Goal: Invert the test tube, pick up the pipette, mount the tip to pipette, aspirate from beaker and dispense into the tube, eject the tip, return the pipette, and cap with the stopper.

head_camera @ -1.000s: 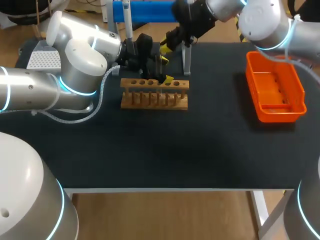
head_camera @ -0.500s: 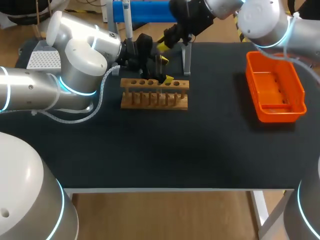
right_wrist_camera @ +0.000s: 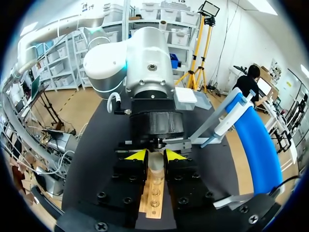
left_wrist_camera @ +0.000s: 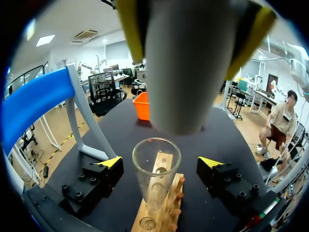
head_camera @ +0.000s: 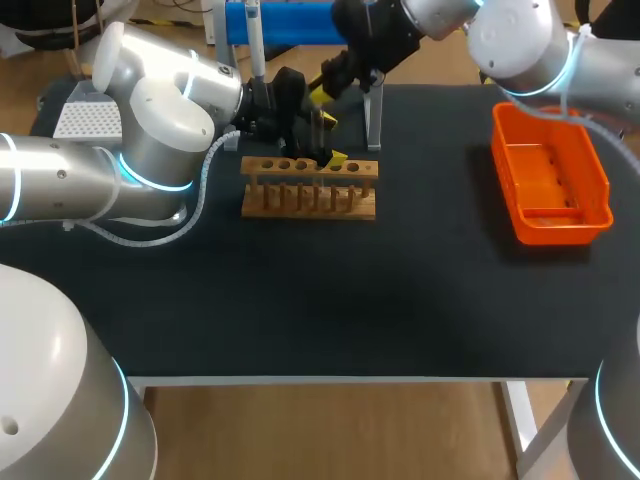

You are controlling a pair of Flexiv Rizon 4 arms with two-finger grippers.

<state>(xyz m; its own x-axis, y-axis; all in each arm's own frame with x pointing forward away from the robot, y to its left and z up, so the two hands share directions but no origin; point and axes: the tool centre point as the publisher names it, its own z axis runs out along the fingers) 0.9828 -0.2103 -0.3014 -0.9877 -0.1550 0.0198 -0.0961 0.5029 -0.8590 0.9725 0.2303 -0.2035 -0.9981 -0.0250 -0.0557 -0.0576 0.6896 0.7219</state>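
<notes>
Standing upright: clear, open-mouthed test tube

Head view: fixed, high and behind, looking down on the whole table from well back.

Left wrist view: out along the left gripper, very near. Tube between its open jaws, untouched. Rack under them. Right gripper clamped on the stopper close above and ahead.

Right wrist view: facing the opposite way, out along its own jaws. Same stopper between them, same rack just beyond, left arm straight ahead.

Shared by all three: the rack.
</notes>
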